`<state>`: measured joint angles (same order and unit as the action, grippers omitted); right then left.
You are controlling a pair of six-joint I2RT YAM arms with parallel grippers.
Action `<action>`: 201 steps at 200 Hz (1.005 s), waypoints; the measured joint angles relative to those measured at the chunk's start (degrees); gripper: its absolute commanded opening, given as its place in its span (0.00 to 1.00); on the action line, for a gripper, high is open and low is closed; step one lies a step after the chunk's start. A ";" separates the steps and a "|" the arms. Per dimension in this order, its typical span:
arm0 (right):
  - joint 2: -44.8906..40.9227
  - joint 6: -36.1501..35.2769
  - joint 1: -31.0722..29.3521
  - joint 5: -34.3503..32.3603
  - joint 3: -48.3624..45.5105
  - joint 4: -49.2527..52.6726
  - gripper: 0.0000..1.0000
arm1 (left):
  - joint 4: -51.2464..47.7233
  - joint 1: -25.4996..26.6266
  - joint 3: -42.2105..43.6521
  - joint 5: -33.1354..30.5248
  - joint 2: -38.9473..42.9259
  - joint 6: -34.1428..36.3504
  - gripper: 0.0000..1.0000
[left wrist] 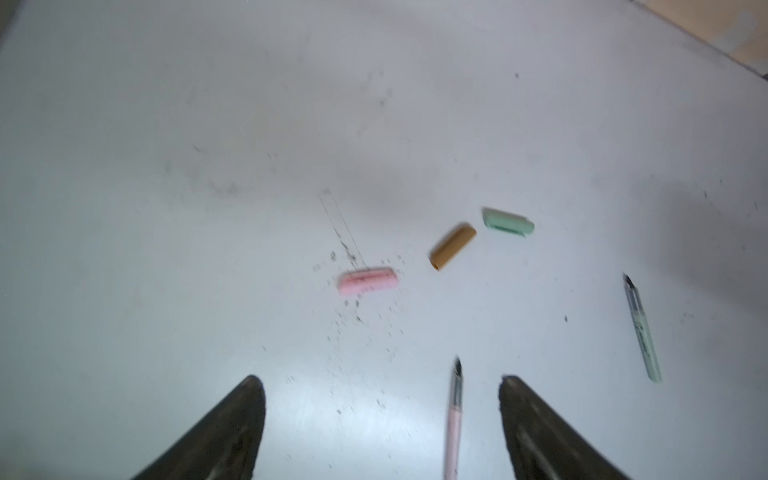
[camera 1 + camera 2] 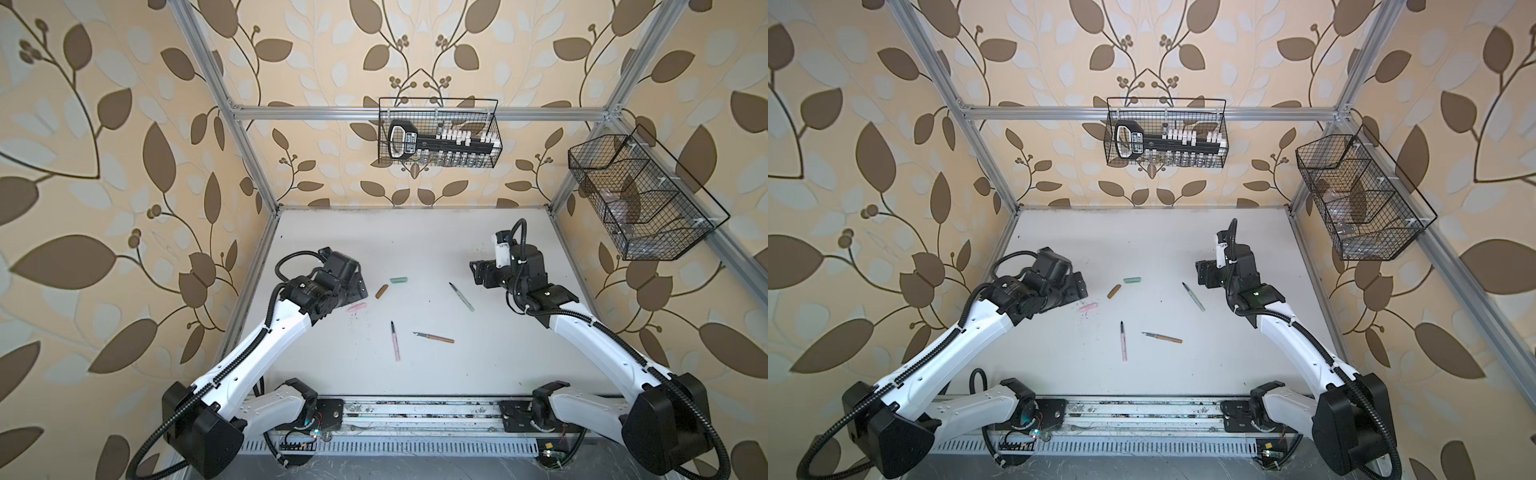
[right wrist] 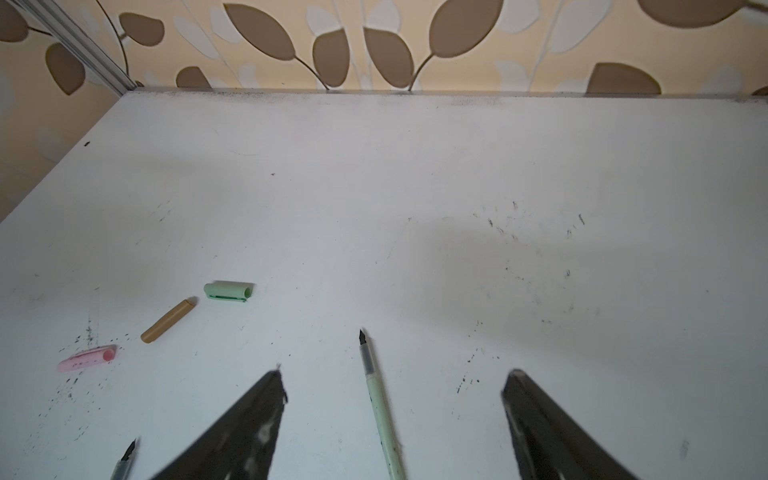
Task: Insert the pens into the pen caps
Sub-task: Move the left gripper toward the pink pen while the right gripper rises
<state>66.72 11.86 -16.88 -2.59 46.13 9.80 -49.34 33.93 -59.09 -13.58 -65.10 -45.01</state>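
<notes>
The left gripper (image 1: 379, 380) is seen in the left wrist view with its jaws spread wide. Nothing is held or touched. The pink pen (image 1: 454, 419) is framed between the two fingers, lying on the white table (image 1: 166, 249) below them. The right gripper (image 3: 395, 373) is likewise wide apart and empty, with the pale green pen (image 3: 380, 407) lying on the table between its fingers.

In a top view the fingertips of both grippers are largely hidden by the wrists, so the spread is read from the wrist views. The pink cap (image 2: 356, 308) is shown just beside the left wrist, with the tan-brown cap (image 2: 381, 291) and the green cap (image 2: 398, 280) further in, all three apart from one another. The tan-brown pen (image 2: 434, 337) is shown whole only in both top views, near the pink pen and well apart from the caps. In the right wrist view a dark pen tip (image 3: 126, 457) is cut off at the edge; its barrel colour cannot be told. Every pen lies uncapped.
</notes>
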 measured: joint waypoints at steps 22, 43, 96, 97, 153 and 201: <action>0.00 1.16 0.00 0.04 0.00 1.33 0.82 | -3.69 10.51 -3.04 0.02 -6.43 -6.56 0.78; 0.11 2.05 0.00 0.31 0.00 1.64 0.82 | -6.14 18.10 -7.43 -0.44 -15.34 -11.28 0.73; 0.07 3.15 0.48 1.79 -0.90 2.01 0.80 | -0.17 25.75 -4.48 1.36 -23.12 -19.47 0.64; 0.07 3.17 0.50 1.84 -0.92 2.03 0.80 | 0.00 25.75 -4.33 1.36 -23.12 -19.63 0.64; -3.15 5.07 3.10 4.33 -4.92 2.08 0.78 | 8.09 26.27 2.45 3.34 -22.86 -23.71 0.55; -3.87 5.95 3.19 5.33 -5.95 2.47 0.78 | 9.01 27.61 2.34 3.74 -25.38 -26.21 0.53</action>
<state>62.85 17.80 -13.69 2.74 40.18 12.27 -40.34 61.54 -56.75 -9.85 -90.48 -71.22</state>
